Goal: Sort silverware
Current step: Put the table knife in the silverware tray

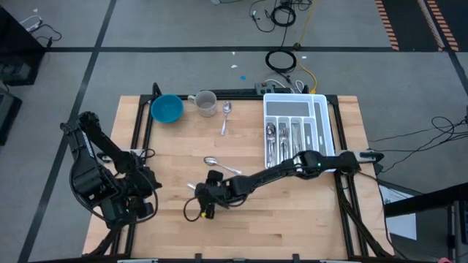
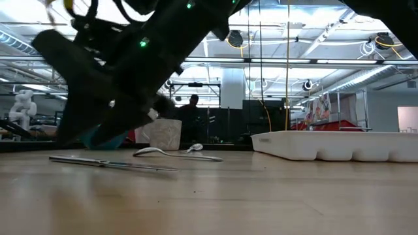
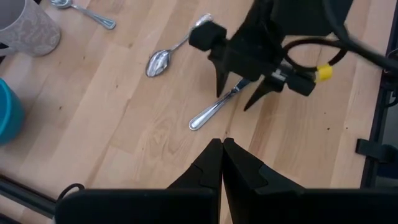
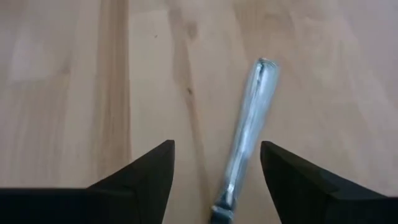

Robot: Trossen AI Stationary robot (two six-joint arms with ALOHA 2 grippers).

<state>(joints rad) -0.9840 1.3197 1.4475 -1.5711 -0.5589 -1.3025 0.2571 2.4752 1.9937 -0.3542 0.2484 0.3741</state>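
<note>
Here, knife (image 4: 247, 130) between open right pincer (image 4: 217, 180) fingers

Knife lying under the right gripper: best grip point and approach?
Take the knife by its handle, from straight above. It lies flat on the table, so only a top-down pinch across the slim handle looks workable. The right gripper is open and already straddles it, handle between the fingers; the left gripper waits shut.
</note>
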